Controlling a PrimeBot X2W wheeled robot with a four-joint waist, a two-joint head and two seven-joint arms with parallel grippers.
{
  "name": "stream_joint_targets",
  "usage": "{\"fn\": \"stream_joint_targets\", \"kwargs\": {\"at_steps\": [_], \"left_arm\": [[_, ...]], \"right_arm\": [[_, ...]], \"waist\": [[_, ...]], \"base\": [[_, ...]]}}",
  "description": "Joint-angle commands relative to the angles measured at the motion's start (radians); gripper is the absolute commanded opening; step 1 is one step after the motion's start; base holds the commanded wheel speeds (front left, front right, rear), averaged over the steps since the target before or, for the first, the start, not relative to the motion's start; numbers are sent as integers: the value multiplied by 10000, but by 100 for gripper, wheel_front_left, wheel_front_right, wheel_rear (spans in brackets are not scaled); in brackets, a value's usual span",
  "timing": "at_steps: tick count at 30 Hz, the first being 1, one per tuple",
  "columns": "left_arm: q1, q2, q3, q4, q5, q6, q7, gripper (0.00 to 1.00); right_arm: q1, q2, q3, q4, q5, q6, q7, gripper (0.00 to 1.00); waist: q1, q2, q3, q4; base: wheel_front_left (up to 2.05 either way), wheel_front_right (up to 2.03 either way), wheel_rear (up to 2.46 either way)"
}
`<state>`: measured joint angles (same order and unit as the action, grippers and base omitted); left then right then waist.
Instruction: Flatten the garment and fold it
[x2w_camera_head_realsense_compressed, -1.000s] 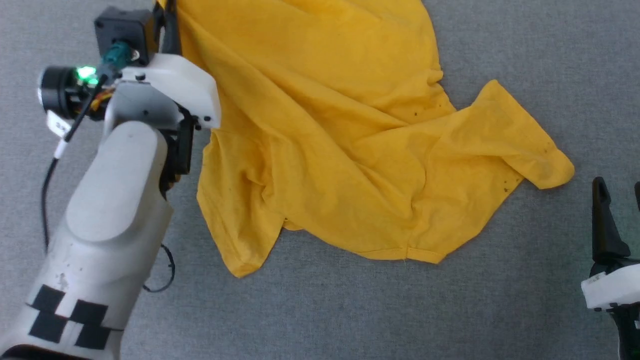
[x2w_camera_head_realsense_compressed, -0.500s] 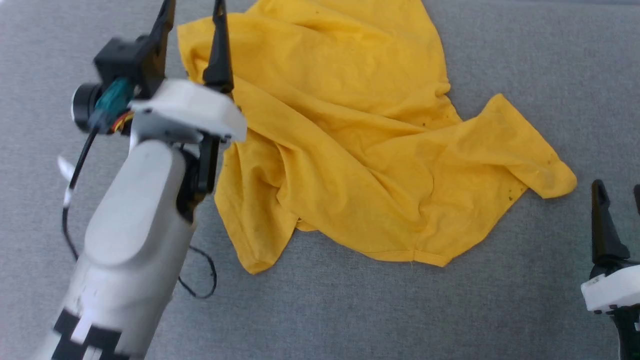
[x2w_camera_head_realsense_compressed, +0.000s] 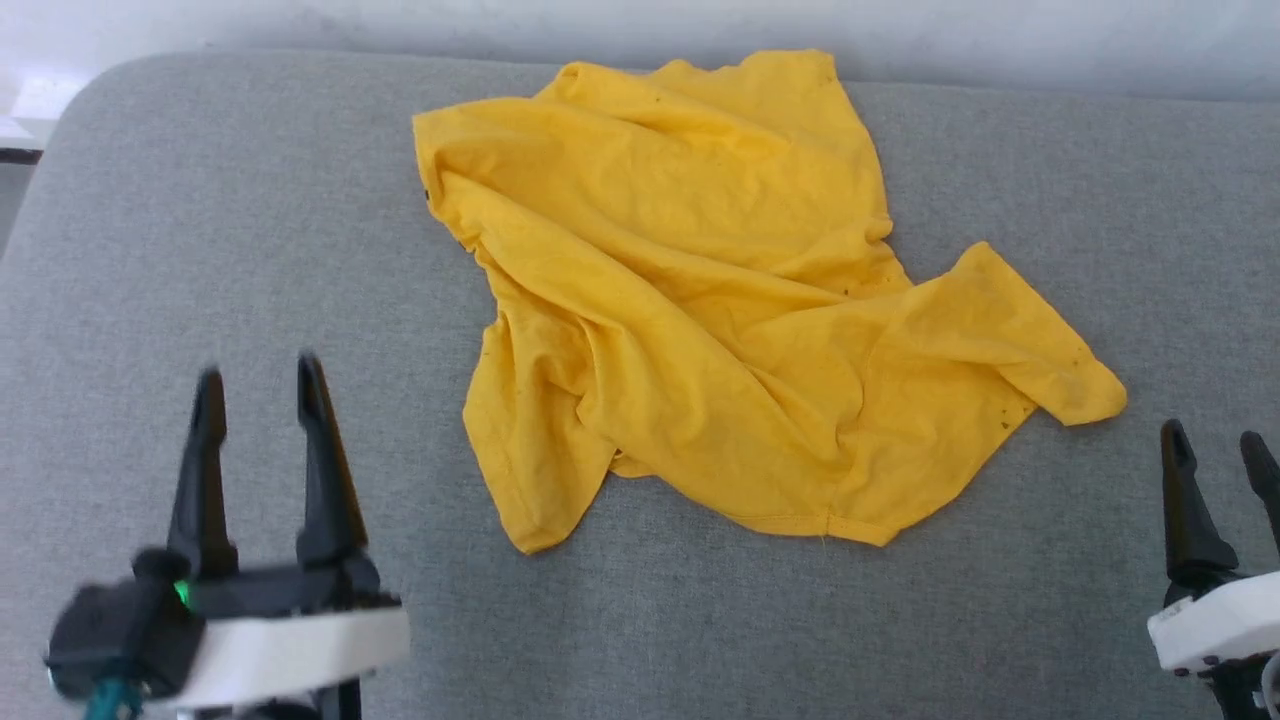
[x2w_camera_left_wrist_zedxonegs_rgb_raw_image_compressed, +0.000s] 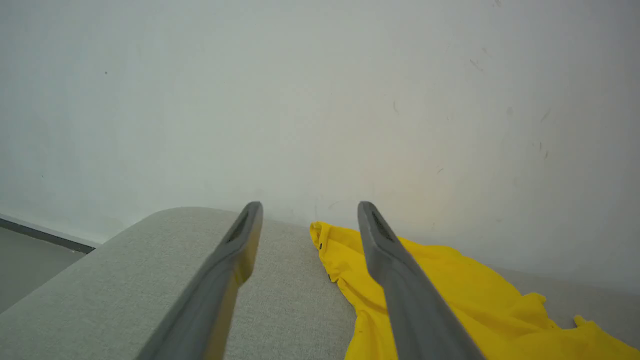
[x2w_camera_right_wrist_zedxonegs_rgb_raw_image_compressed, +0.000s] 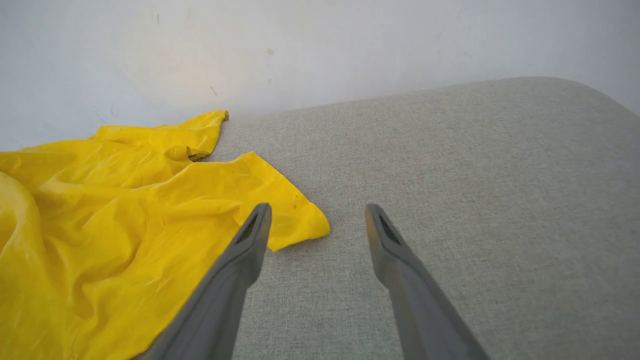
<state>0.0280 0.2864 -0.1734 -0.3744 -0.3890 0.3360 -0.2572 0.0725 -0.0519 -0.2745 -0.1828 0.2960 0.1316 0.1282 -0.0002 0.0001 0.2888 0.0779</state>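
Crumpled bright yellow cotton T-shirt (x2w_camera_head_realsense_compressed: 700, 330) judged light, limp: pinch at hem corners; left pincer (x2w_camera_head_realsense_compressed: 259, 368) and right pincer (x2w_camera_head_realsense_compressed: 1212, 434) spread, empty.

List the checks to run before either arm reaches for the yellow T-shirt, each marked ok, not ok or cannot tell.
1. Left gripper open and empty: ok.
2. Right gripper open and empty: ok.
3. Both grippers clear of the T-shirt: ok.
4. T-shirt lying flat: not ok, creased and folded over itself.
5. T-shirt wholly on the grey cushion: cannot tell, its far edge reaches the cushion's back edge.
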Motion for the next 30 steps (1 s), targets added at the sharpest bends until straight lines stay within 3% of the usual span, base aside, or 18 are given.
{"fn": "stream_joint_targets", "kwargs": {"at_steps": [1, 6, 11, 18, 25, 26, 27, 28, 30], "left_arm": [[204, -63, 83, -6, 146, 15, -41, 100], [875, -558, 229, -40, 629, -422, -43, 100], [708, -795, 252, 94, 901, -939, -44, 100], [461, -978, 140, 507, 1160, -1483, -44, 100], [317, -1070, 56, 846, 1337, -1808, -45, 100], [302, -1076, 44, 885, 1356, -1845, -45, 100], [284, -1087, 35, 918, 1372, -1874, -45, 100], [269, -1103, 32, 941, 1383, -1896, -45, 100], [251, -1141, 58, 961, 1393, -1913, -45, 100]], "right_arm": [[62, 17, -12, 6, 24, -9, -55, 100], [-318, 17, 97, -262, -522, -9, 393, 100], [-1267, 17, 106, -201, -1596, -9, 1730, 100], [-2350, -472, 124, 1125, -2046, -9, 3614, 100], [-2843, -894, 447, 2452, -2024, -9, 3846, 100], [-2875, -880, 471, 2644, -1990, -9, 3900, 96], [-2915, -821, 433, 2796, -1919, -9, 3925, 37], [-2946, -772, 421, 2913, -1855, -9, 3952, 0], [-2983, -757, 475, 3003, -1783, -9, 3981, 0]], "waist": [[2, -1, -97, 82], [2, -1, -193, 203], [2, -1, -42, 194], [2, -1, 371, 292], [2, -1, 705, 508], [2, -1, 732, 535], [2, -1, 748, 557], [2, -1, 759, 573], [2, -1, 761, 568]], "base": [[0, 0, 0], [0, 0, 0], [0, 0, 0], [0, 0, 0], [0, 0, 0], [0, 0, 0], [0, 0, 0], [0, 0, 0], [0, 0, 0]]}}
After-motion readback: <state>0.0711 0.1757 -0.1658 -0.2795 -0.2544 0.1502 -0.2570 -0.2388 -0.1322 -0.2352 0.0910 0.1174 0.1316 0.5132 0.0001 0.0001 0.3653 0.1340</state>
